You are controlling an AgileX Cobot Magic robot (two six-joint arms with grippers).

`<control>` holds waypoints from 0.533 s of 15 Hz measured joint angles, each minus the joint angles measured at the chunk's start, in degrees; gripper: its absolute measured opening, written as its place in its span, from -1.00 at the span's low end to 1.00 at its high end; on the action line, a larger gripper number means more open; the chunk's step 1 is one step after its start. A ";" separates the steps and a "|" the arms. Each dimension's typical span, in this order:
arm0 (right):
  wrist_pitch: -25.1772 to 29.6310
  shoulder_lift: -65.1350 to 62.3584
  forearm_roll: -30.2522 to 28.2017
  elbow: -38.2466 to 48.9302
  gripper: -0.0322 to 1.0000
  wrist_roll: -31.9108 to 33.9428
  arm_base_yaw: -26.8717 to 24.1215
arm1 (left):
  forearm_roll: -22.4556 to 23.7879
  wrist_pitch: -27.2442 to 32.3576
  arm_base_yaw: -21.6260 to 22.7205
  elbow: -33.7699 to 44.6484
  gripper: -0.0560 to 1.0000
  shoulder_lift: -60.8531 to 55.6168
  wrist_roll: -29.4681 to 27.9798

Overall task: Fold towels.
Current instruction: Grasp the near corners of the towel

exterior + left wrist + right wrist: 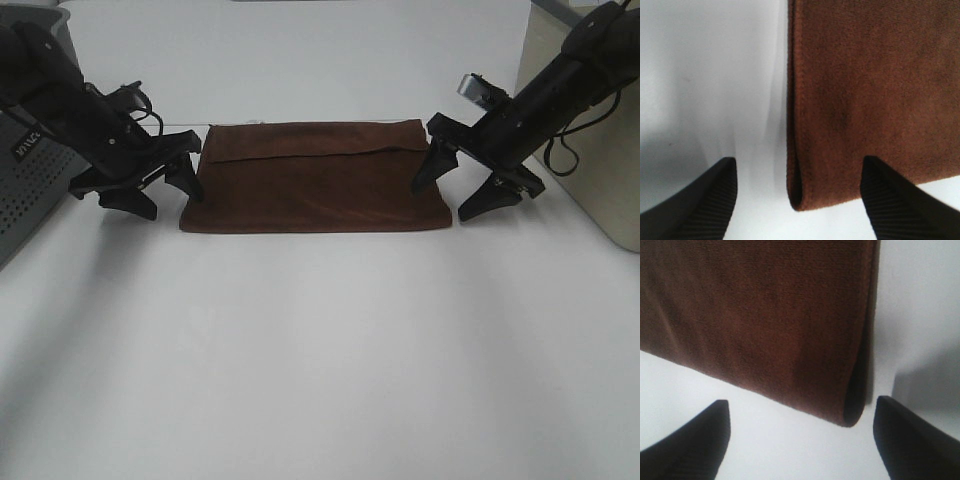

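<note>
The dark brown towel (315, 180) lies folded in a flat rectangle on the white table (320, 350), with a hemmed edge running across its far part. A small white tag shows at its far edge. My left gripper (160, 190) is open at the towel's left end, low over the table. In the left wrist view (799, 162) its jaws straddle the folded near-left corner of the towel (865, 90). My right gripper (457, 190) is open at the towel's right end. In the right wrist view (804, 402) its jaws straddle the folded near-right corner of the towel (765, 315). Neither gripper holds anything.
A grey perforated basket (25, 190) stands at the left edge behind the left arm. A beige box (590, 150) stands at the right edge behind the right arm.
</note>
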 joint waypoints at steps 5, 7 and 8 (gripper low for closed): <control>-4.98 1.60 1.49 0.00 0.42 -2.35 0.86 | -2.98 1.43 -1.32 -6.13 0.36 4.81 0.00; -7.05 1.60 1.26 0.00 0.29 -2.58 2.18 | -3.21 1.43 -1.89 -6.82 0.32 5.21 0.00; -7.79 1.60 1.03 0.00 0.15 -2.64 2.58 | -3.21 1.43 -1.89 -6.82 0.20 5.44 0.00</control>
